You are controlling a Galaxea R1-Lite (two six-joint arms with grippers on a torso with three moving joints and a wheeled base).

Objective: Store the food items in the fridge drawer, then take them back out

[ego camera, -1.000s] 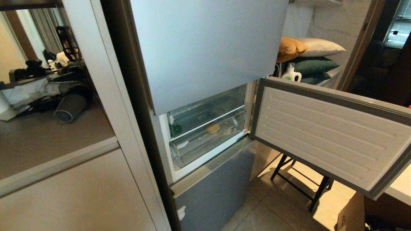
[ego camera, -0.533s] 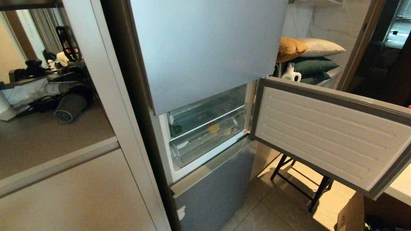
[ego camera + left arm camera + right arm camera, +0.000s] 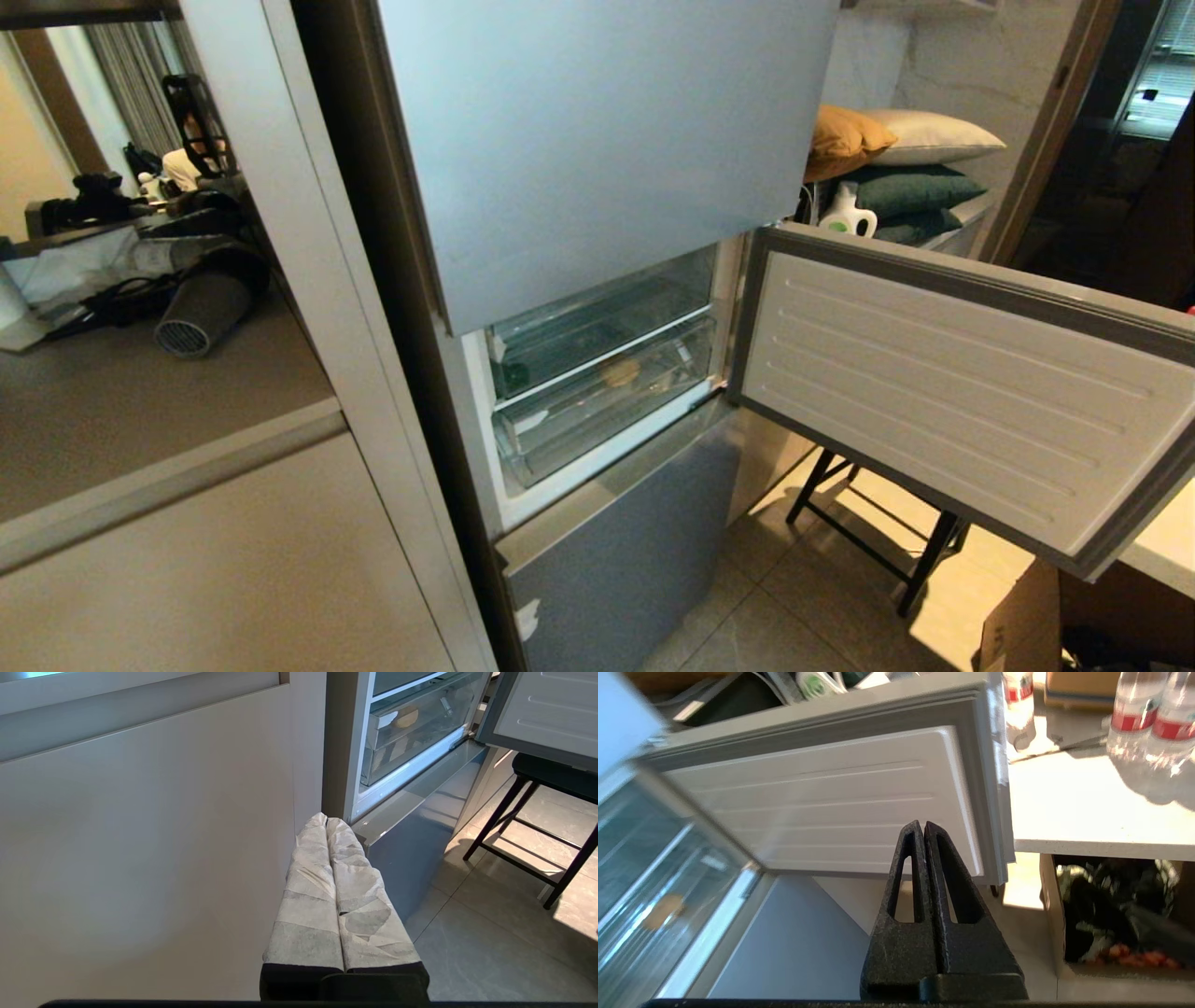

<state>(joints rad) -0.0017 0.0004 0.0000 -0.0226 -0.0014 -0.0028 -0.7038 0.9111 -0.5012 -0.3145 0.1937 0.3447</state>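
1. While the drawer (image 3: 607, 397) sits pushed in at the head view's centre, the potato (image 3: 619, 372) lies inside, with a dark-green pepper (image 3: 511, 378) seemingly at the left end.
2. The right fingers (image 3: 923, 830), clenched and empty, have the potato (image 3: 663, 911) at lower left of their view.
3. The left fingers (image 3: 325, 822), clenched, hang low by the cabinet (image 3: 140, 835).
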